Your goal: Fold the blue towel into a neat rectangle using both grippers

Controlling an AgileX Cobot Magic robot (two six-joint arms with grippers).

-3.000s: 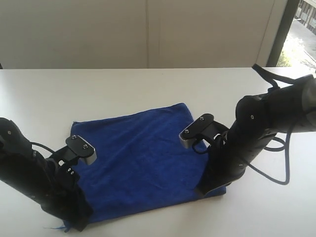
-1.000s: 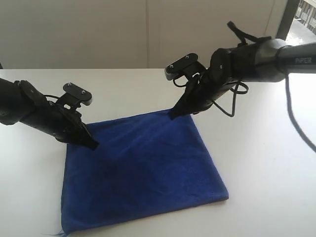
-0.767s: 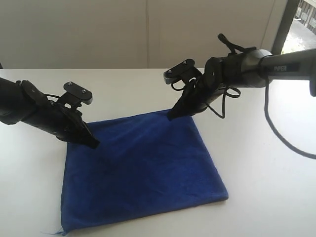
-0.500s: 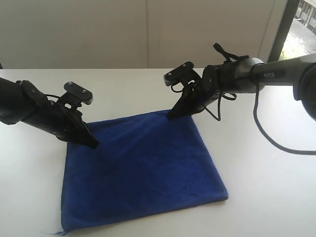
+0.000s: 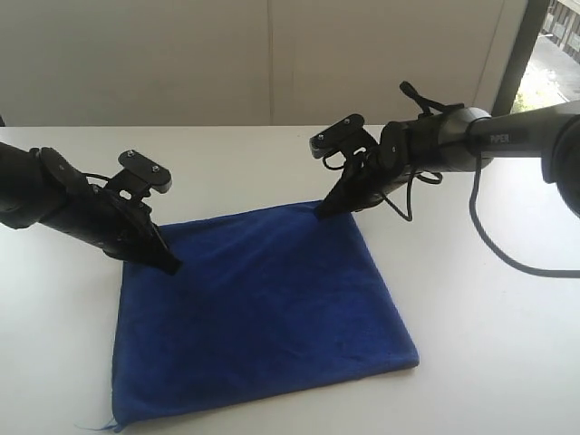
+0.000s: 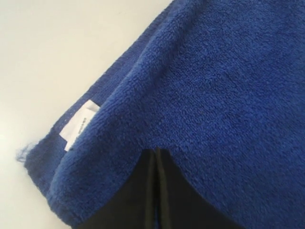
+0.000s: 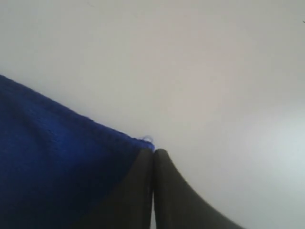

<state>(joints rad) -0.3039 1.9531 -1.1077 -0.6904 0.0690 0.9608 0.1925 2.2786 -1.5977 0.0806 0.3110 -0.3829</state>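
Note:
The blue towel (image 5: 263, 308) lies flat on the white table (image 5: 480, 299) as a doubled, roughly rectangular layer. My left gripper (image 5: 170, 265) rests low on its far left corner, jaws pressed together with towel pile bulging around the tips (image 6: 156, 151). A white label (image 6: 78, 125) peeks from the lower layer beside that corner. At the far right corner is my right gripper (image 5: 319, 215), jaws together, the towel's frayed corner meeting the tips (image 7: 153, 152). The towel (image 7: 47, 157) lies on one side of them, bare table on the other.
Black cables (image 5: 507, 263) trail over the table from the right arm. A pale wall (image 5: 272, 63) runs behind the table's far edge, and a window (image 5: 553, 45) sits at the back right.
Three seconds ago both grippers were at the towel's near edge; they have since moved to its far edge. In the last half second the right gripper shifted slightly rightward; the left stayed still.

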